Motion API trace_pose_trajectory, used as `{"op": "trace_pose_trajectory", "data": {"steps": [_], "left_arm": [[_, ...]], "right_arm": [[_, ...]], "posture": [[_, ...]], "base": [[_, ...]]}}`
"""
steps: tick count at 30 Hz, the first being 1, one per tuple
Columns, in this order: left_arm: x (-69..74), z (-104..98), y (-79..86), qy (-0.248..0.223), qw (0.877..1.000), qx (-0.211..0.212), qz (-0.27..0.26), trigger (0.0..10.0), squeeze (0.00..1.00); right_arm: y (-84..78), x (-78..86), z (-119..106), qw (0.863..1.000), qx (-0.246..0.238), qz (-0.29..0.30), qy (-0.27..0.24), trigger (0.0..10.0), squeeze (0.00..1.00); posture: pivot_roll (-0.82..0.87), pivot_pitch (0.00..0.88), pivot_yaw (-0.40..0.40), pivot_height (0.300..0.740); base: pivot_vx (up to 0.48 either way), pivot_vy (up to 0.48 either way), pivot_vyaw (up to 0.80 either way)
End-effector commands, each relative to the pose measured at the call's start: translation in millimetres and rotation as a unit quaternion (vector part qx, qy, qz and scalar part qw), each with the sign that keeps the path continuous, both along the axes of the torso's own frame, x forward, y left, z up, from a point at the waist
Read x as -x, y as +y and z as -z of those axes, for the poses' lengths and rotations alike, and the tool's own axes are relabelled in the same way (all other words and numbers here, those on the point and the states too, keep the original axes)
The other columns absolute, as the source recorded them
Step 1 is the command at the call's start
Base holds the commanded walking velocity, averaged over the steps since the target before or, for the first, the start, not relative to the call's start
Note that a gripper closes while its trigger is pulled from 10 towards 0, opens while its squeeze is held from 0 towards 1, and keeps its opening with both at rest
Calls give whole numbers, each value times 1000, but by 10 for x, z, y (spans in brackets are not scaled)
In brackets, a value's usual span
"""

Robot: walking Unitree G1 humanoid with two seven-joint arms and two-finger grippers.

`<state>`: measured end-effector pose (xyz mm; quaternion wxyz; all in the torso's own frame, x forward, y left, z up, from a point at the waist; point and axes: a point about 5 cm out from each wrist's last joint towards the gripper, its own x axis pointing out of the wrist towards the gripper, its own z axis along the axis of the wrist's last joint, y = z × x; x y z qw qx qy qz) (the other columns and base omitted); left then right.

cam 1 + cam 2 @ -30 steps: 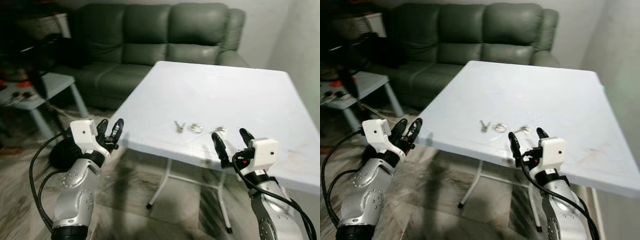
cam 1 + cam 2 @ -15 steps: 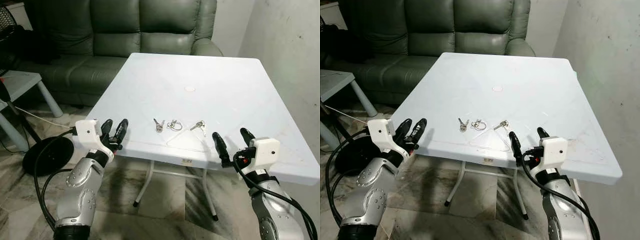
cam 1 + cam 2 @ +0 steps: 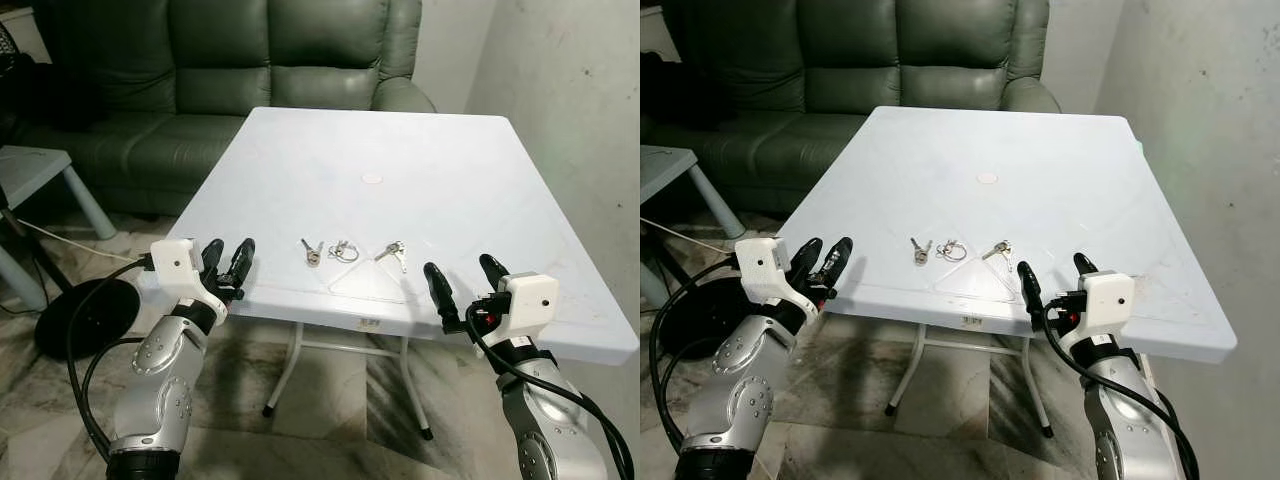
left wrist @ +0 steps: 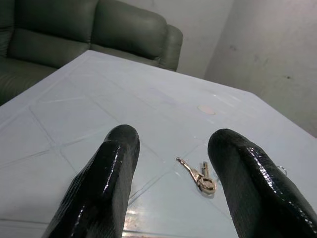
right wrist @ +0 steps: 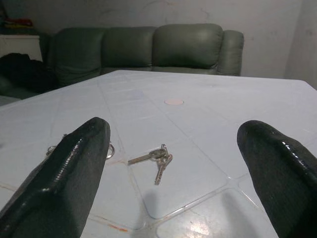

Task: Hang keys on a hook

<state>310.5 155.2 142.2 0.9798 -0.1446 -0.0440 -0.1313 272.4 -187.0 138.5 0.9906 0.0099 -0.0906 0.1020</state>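
At the near edge of the white tabletop (image 3: 450, 170), both the left gripper (image 3: 228, 263) and right gripper (image 3: 464, 283) hover with fingers spread, empty. Between them, keys (image 3: 393, 251), a ring (image 3: 343, 250) and another key (image 3: 313, 252) lie near that edge.

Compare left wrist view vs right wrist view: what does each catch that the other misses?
Left wrist view: the left gripper, fingers open, looks across the table at the left keys.

Right wrist view: the right gripper, fingers open, looks at the right keys, with the sofa across the background.

Both: the white table, its round mark, and the loose ring lying between the two sets of keys.
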Motion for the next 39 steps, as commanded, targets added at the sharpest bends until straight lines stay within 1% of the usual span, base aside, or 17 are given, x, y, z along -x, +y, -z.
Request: {"op": "trace_pose_trajectory", "data": {"steps": [1,8,9,21,30,39], "left_arm": [[-5,0,17,5,1000,-9,-4,10000,0],[-3,10,1,8,1000,-9,-2,10000,0],[-4,11,0,8,1000,-9,-2,10000,0],[-1,9,-8,9,1000,-1,0,10000,0],[-18,-8,-21,5,1000,-2,6,10000,0],[-31,-13,-34,2,1000,-5,11,10000,0]], "right_arm": [[23,-21,3,1000,5,0,3,10000,0],[26,-27,11,1000,7,3,8,10000,0],[20,-35,7,1000,14,10,9,10000,0],[27,-34,-4,1000,17,5,8,10000,0],[50,-35,3,1000,14,0,8,10000,0],[57,-35,3,1000,13,-2,6,10000,0]], "posture": [[99,0,50,740],[100,0,46,740],[100,0,44,740],[97,0,42,740],[93,0,46,740],[91,0,47,740]], "base": [[0,0,0],[0,0,0],[0,0,0],[0,0,0],[290,0,0],[378,0,0]]}}
